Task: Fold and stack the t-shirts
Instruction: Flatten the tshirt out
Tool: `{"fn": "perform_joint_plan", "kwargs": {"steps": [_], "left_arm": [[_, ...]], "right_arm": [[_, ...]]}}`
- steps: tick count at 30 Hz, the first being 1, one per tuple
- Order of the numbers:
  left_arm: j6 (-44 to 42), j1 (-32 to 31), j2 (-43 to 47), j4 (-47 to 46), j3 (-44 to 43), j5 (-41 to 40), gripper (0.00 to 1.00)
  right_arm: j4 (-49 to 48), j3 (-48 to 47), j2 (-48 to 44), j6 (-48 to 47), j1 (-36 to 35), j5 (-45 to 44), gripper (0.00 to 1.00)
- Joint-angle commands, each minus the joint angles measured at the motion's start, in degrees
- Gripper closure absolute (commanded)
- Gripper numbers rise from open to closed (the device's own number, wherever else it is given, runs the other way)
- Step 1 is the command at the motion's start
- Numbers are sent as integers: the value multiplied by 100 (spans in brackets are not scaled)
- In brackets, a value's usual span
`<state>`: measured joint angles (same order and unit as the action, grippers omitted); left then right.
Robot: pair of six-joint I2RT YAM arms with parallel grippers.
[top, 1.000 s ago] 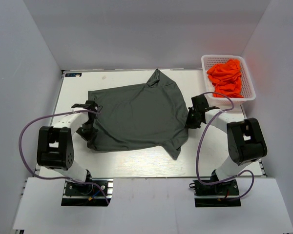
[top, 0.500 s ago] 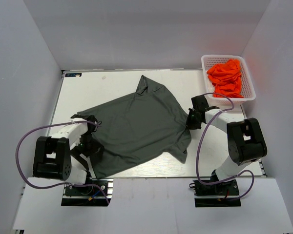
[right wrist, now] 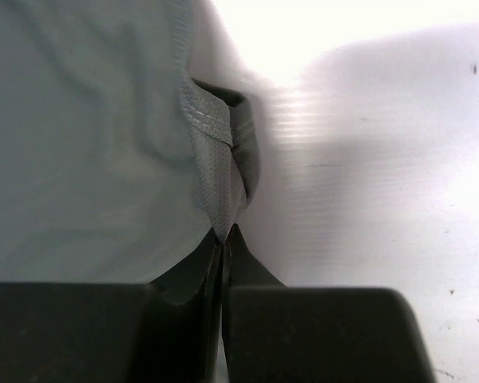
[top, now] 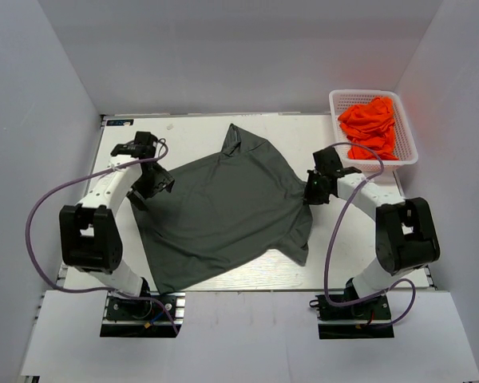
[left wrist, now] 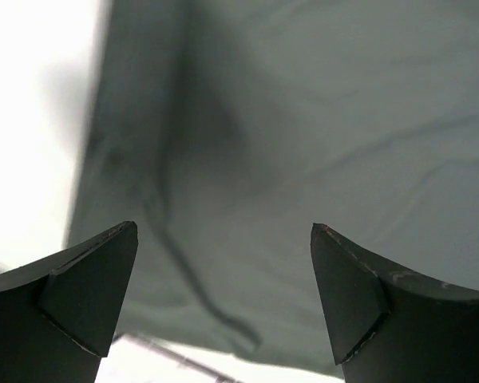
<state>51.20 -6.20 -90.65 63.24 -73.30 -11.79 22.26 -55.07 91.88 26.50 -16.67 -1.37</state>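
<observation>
The right tool (right wrist: 226, 237) is clenched on a stitched hem at the right edge of the dark grey t-shirt (top: 223, 211). The left tool (left wrist: 223, 295) is released over the shirt's left side, with nothing between its fingers. The shirt lies spread but skewed on the worktop (top: 191, 132); the orange t-shirts (top: 371, 128) sit heaped in the basket (top: 335, 100) at the far right. The cloth looks light and limp and would likely bunch and slide when dragged, so hems, sleeve edges or shoulder seams seem the surest places to pinch.
</observation>
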Motion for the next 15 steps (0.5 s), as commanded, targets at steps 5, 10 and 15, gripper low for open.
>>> {"fn": "perform_joint_plan", "kwargs": {"steps": [5, 10, 15], "left_arm": [[-540, -22, -1190, -1096, -509, 371, 1], [-541, -22, -1631, -1059, -695, 239, 1], [-541, 101, -1754, -1323, -493, 397, 1]], "right_arm": [[490, -1023, -303, -110, -749, 73, 100], [385, -1550, 601, 241, -1751, 531, 100], [648, -2157, 1306, 408, -2568, 524, 75]]}}
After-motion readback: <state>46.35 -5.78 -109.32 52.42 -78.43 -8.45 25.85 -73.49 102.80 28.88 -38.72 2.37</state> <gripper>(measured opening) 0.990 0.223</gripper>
